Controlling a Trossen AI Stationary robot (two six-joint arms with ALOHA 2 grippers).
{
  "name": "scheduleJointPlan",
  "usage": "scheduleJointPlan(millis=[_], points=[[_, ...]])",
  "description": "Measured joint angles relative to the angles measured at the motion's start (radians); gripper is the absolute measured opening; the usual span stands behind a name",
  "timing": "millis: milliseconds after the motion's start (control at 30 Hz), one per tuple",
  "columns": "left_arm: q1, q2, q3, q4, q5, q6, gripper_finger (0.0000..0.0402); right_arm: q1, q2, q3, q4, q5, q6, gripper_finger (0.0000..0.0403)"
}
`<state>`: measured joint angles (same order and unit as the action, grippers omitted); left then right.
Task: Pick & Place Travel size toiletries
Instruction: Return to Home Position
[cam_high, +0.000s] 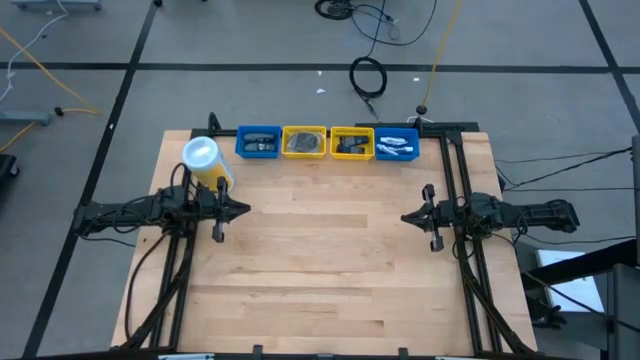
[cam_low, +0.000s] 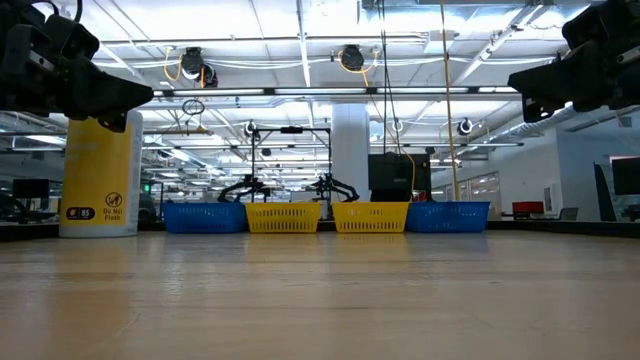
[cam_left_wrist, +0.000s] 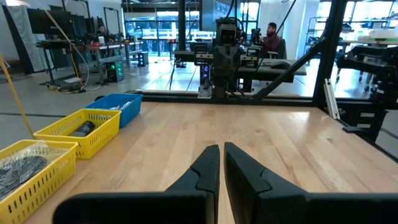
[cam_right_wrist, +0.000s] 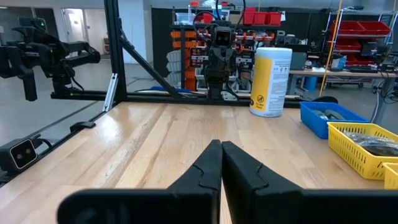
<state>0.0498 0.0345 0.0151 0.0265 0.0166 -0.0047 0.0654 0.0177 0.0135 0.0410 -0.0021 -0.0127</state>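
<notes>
Four small bins stand in a row at the table's far edge: a blue bin (cam_high: 258, 142), a yellow bin (cam_high: 304, 142), a second yellow bin (cam_high: 351, 143) and a blue bin (cam_high: 397, 144). Small toiletries lie inside them: dark items in the left blue bin, grey wrapped items (cam_left_wrist: 18, 167) in one yellow bin, a dark bottle (cam_left_wrist: 81, 129) in the other, white tubes (cam_high: 396, 149) in the right blue bin. My left gripper (cam_high: 243, 210) is shut and empty at the table's left. My right gripper (cam_high: 407, 217) is shut and empty at the table's right. Both hover above the table.
A large yellow canister with a white lid (cam_high: 205, 163) stands upright at the far left, just beyond my left arm. Black frame rails (cam_high: 452, 170) run along the table's right side. Bare wooden tabletop (cam_high: 325, 260) lies between the arms. A person sits in the room beyond (cam_left_wrist: 271, 36).
</notes>
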Motion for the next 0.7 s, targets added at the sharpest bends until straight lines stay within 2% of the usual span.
scheduleJointPlan(millis=[500, 700], points=[[-0.024, 0.0, 0.002, -0.01, 0.0, 0.002, 0.0025, 0.0, 0.0, 0.0, 0.003, 0.001, 0.0, 0.0003], [-0.03, 0.0, 0.002, -0.013, -0.017, -0.006, 0.0004, 0.0, 0.0, 0.0, 0.003, 0.001, 0.0, 0.0002]])
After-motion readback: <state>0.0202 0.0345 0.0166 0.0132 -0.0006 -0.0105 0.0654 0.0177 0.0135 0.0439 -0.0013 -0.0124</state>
